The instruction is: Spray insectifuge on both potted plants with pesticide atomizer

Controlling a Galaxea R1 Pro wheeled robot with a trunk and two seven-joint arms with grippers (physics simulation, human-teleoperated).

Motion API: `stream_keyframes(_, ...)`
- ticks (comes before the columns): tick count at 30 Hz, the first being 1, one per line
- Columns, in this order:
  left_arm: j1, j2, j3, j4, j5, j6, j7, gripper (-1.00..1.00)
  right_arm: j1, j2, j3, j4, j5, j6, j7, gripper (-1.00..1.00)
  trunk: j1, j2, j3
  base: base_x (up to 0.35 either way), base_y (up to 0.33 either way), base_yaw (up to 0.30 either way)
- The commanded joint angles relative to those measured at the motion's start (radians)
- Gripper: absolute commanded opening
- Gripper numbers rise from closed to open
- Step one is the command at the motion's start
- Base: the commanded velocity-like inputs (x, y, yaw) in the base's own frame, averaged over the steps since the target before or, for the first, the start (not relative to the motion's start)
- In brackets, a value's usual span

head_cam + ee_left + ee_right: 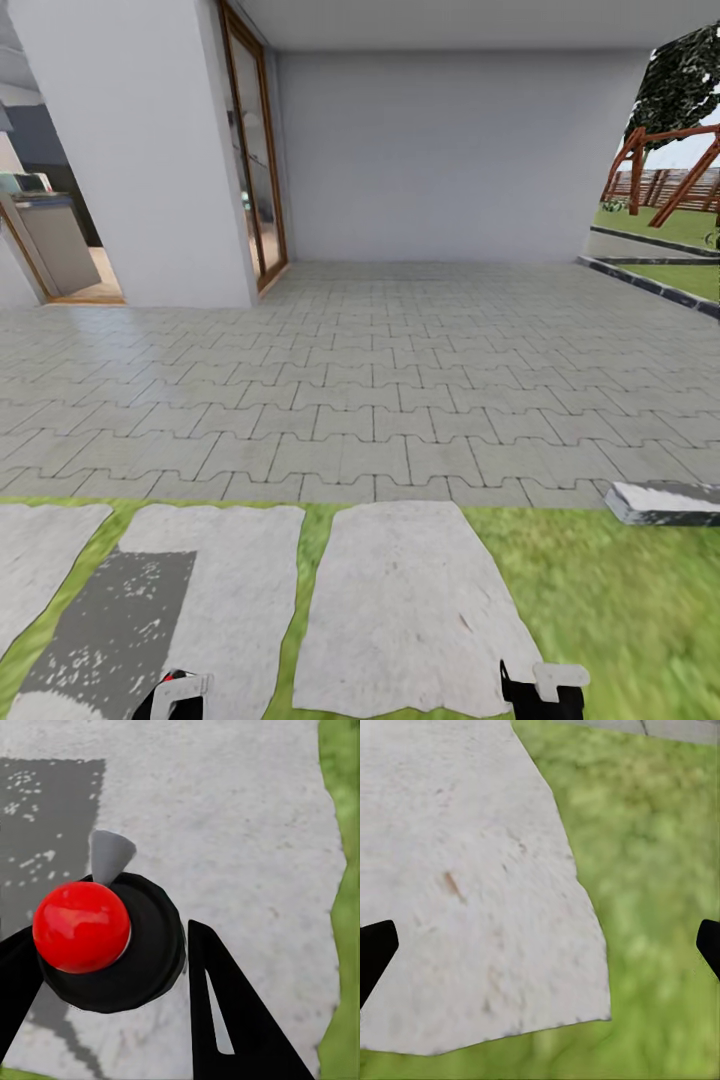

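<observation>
The left tool (pixel 112 967) is pinching the pesticide atomizer (pixel 112 945) between its two dark fingers (pixel 225 1012), one on each side of the bottle's round black body. Seen from above in the left wrist view, the atomizer is showing a glossy red ball on top and a small grey nozzle pointing away from the tool. Beneath the left tool a pale grey stepping slab (pixel 240 825) is lying, carrying a dark shadow on one side, with a strip of green lawn (pixel 341 907) running along its far edge.

The right tool (pixel 540 945) is standing spread wide, its black fingertips (pixel 375 952) sitting at opposite edges of the right wrist view with nothing between them. Below it another stepping slab (pixel 465 870) is meeting blurred grass (pixel 652 885).

In the head view the left tool (pixel 172 695) and the right tool (pixel 540 690) are peeking in at the lower edge. Ahead of them grey interlocking paving (pixel 380 370) is stretching toward a white wall (pixel 440 150) and a wood-framed glass door (pixel 255 140). Off beyond the right tool, a brown wooden frame (pixel 670 170) is standing on lawn
</observation>
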Motion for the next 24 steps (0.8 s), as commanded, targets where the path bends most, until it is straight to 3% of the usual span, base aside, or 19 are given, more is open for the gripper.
stream_keyframes(1, 0.0, 0.0, 0.001, 0.001, 0.003, -0.003, -0.001, -1.0, 0.0, 0.0, 0.005, 0.0, 0.001, -0.002, -0.006, 1.0, -0.004, 0.007, 0.002, 0.0, 0.0, 0.0)
stream_keyframes(11, 0.0, -0.003, 0.0, 0.001, -0.001, -0.003, -0.001, -1.0, 0.0, 0.028, 0.005, 0.0, -0.003, -0.002, -0.009, 1.0, -0.042, 0.077, 0.034, 0.0, 0.0, 0.0)
stream_keyframes(17, 0.0, -0.003, 0.0, -0.001, -0.001, -0.003, -0.001, -1.0, 0.0, 0.033, 0.004, 0.0, -0.003, -0.001, -0.013, 1.0, -0.042, 0.077, 0.034, 0.0, 0.0, 0.029)
stream_keyframes(24, 0.0, -0.003, 0.0, -0.001, -0.001, -0.003, -0.001, -1.0, 0.0, 0.034, 0.004, -0.002, -0.001, -0.001, -0.014, 1.0, -0.042, 0.077, 0.034, 0.0, 0.0, 0.236)
